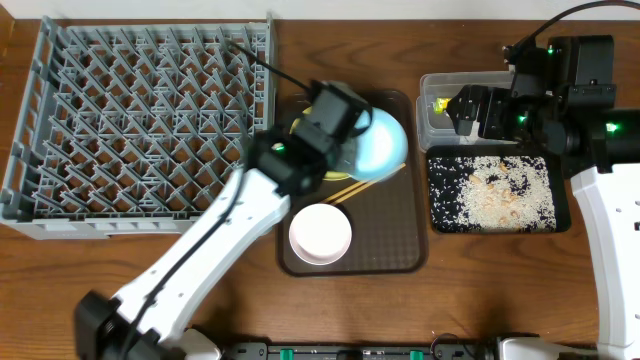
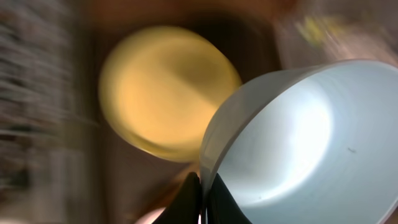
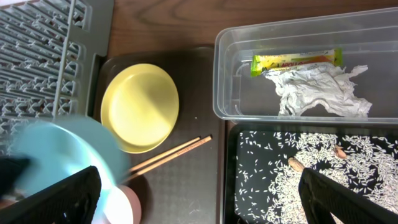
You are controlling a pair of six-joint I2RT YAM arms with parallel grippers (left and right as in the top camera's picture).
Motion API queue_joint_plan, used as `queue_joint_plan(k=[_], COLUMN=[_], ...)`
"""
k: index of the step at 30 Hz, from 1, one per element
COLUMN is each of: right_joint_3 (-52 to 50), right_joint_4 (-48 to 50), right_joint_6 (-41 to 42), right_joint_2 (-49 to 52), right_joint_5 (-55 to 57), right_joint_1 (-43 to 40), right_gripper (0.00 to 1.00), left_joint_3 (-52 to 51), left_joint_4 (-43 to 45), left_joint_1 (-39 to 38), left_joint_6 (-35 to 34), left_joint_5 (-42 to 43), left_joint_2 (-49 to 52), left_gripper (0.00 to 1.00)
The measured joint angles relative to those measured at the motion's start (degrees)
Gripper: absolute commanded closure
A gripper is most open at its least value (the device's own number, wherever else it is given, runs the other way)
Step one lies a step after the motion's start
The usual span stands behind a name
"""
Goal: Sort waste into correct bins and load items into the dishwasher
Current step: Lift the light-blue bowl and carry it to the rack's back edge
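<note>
We find the brown tray between dish rack and clear tub; the light blue bowl partly overhangs the yellow plate.

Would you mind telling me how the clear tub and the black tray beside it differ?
The clear tub is see-through with tall walls; the black tray is opaque and shallow. The tub holds a snack wrapper and crumpled white paper; the tray holds scattered rice. Both are rectangular, similar in footprint, and sit side by side to the right of the brown tray.
</note>
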Motion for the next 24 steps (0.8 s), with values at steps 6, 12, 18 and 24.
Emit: queue_joint_plan(k=[6,12,18,24], right_joint_3=[0.0,-0.1,-0.2,-0.3], right_joint_4=[0.0,0.0,0.0,0.0], right_joint_6=[0.0,0.0,0.0,0.0], right_joint_2=[0.0,0.0,0.0,0.0], right_joint_5=[0.0,0.0,0.1,0.2], right_joint_1=[0.0,0.0,0.0,0.0], right_gripper=[0.01,0.01,0.01,0.01], left_joint_3=[0.0,0.0,0.0,0.0], left_joint_4=[4.8,17.5,33.0,57.0], left_joint_1=[4.0,10.6,16.4,17.9], left_joint_6=[6.2,13.3,23.4,38.8], left_joint_5=[-18.7,-29.8,-34.5,-42.5], left_joint_2=[0.3,3.8,9.3,19.5], left_gripper=[0.93,0.92,0.92,0.93])
